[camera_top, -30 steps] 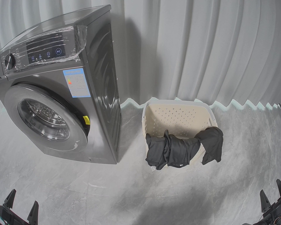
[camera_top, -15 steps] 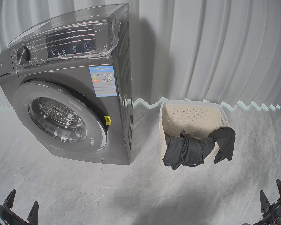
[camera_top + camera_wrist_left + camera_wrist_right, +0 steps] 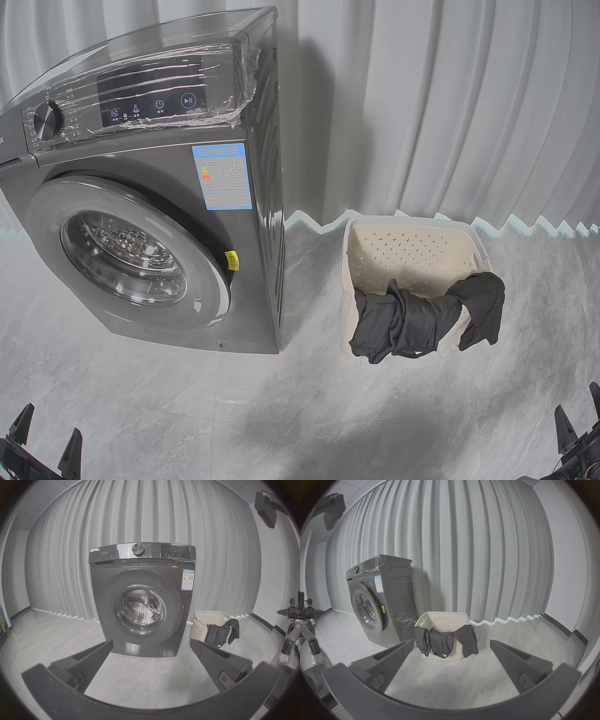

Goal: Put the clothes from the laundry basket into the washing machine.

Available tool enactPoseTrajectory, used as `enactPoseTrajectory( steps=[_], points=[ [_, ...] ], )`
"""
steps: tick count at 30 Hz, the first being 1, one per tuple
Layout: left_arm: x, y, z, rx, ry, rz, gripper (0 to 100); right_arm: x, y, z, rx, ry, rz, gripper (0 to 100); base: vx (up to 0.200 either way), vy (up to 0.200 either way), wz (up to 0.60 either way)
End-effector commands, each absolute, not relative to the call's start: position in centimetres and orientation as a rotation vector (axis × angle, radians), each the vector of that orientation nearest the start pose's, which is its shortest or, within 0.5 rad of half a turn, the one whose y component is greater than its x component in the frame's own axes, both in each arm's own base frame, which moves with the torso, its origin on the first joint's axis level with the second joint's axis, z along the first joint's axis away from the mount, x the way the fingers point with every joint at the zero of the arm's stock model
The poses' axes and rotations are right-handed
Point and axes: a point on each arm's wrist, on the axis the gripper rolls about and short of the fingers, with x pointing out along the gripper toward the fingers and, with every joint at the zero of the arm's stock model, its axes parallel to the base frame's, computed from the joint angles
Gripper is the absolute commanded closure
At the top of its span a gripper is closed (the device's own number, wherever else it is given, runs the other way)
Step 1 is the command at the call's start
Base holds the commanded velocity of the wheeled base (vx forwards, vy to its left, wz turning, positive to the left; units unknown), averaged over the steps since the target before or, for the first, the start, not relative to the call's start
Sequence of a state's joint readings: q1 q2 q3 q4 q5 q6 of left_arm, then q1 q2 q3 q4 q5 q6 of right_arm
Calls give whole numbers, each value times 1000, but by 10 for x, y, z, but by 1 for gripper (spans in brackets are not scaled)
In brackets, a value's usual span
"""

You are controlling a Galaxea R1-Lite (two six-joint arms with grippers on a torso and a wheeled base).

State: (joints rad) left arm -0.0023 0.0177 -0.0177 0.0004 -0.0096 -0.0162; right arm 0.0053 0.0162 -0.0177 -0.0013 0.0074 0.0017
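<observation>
The washing machine (image 3: 156,250) ran off the head view's left edge. The dark clothes (image 3: 400,319) hid the near wall of the laundry basket (image 3: 406,220). The bottom edge clipped the left gripper (image 3: 52,420) and right gripper (image 3: 576,400).

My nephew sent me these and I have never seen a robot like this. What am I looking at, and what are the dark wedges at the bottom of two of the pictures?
It is a wheeled robot with two arms, each ending in a two-fingered pincer. One picture comes from a camera on its head, looking forward and down. There the left pincer and right pincer peek in at the bottom corners. The other two pictures come from cameras on the wrists, so the dark wedges belong to each pincer itself. Both are spread open with nothing between them.

On the grey floor stands a washing machine with its round door shut. Beside it is a cream laundry basket with dark clothes draped over its near rim. White curtains hang behind. Nothing is held.
</observation>
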Motion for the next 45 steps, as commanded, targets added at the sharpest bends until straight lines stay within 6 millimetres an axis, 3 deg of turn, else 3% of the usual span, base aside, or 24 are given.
enactPoseTrajectory(
  steps=[1,31,45],
  points=[
    [-23,0,76,-17,-1,-12,0,-22,0,76,2,9,14,0,0,200,0],
    [-23,0,76,-15,-3,-11,0,-22,0,76,2,9,14,0,0,200,0],
    [-23,0,76,-17,-3,-12,0,-22,0,76,2,9,12,0,0,0,0]
  ],
)
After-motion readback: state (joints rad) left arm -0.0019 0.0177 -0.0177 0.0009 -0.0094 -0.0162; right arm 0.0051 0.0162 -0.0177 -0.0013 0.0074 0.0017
